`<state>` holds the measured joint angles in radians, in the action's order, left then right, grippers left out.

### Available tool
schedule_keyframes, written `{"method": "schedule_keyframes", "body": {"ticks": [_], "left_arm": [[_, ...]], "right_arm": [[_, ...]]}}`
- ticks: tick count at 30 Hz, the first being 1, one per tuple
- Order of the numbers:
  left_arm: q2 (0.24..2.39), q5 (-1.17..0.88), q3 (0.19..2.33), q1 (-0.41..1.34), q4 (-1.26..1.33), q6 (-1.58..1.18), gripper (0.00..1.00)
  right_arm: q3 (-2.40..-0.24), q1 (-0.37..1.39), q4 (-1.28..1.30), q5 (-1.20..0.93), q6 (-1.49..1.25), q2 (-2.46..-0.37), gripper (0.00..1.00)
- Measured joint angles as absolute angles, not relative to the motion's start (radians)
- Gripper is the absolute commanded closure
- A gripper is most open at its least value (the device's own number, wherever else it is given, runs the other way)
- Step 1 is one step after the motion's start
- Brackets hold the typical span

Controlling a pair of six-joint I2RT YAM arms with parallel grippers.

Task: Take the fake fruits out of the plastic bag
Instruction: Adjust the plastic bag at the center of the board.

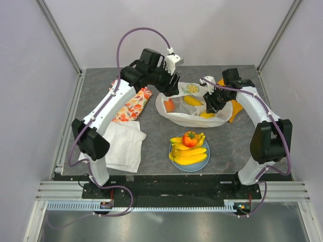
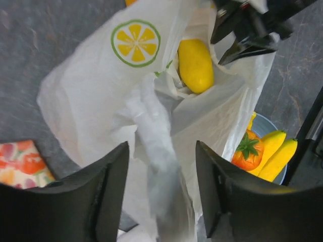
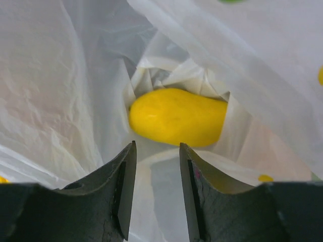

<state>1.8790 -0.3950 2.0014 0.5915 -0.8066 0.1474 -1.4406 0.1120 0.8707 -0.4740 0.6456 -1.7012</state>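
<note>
The white plastic bag (image 1: pixel 194 117) lies crumpled at the table's middle, its mouth open. Inside it lie a yellow fruit (image 1: pixel 192 100) (image 2: pixel 195 64) (image 3: pixel 176 117), a red-orange one (image 1: pixel 170 105) and another yellow piece (image 1: pixel 207 115). My left gripper (image 1: pixel 169 89) (image 2: pixel 161 171) is open over the bag's left edge; a twisted strip of the bag (image 2: pixel 157 146) hangs loose between its fingers. My right gripper (image 1: pixel 212 101) (image 3: pixel 157 151) is open inside the bag's mouth, just short of the yellow fruit, holding nothing. Bananas (image 1: pixel 191 154) and a red-orange fruit (image 1: pixel 190 138) sit on the light-blue plate (image 1: pixel 204 162).
An orange floral cloth (image 1: pixel 132 107) lies left of the bag, and a white cloth (image 1: pixel 123 145) lies nearer the front left. An orange item (image 1: pixel 235 110) sits under the right arm. The plate stands just in front of the bag.
</note>
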Motion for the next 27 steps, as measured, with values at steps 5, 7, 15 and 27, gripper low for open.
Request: {"method": "schedule_keyframes", "body": {"ticks": [5, 7, 15, 27], "left_arm": [[1.71, -0.448, 2.023, 0.624, -0.805, 0.287, 0.25], [1.67, -0.468, 2.049, 0.673, -0.824, 0.354, 0.26], [1.689, -0.479, 1.943, 0.883, -0.889, 0.585, 0.26], [1.833, -0.285, 1.796, 0.899, -0.886, 0.715, 0.4]], "right_arm": [[-1.486, 0.142, 0.863, -0.484, 0.567, -1.742, 0.55], [-1.508, 0.142, 0.854, -0.49, 0.541, -1.765, 0.55], [-1.608, 0.155, 0.846, -0.505, 0.447, -1.871, 0.55], [-1.615, 0.162, 0.854, -0.525, 0.4, -1.907, 0.57]]}}
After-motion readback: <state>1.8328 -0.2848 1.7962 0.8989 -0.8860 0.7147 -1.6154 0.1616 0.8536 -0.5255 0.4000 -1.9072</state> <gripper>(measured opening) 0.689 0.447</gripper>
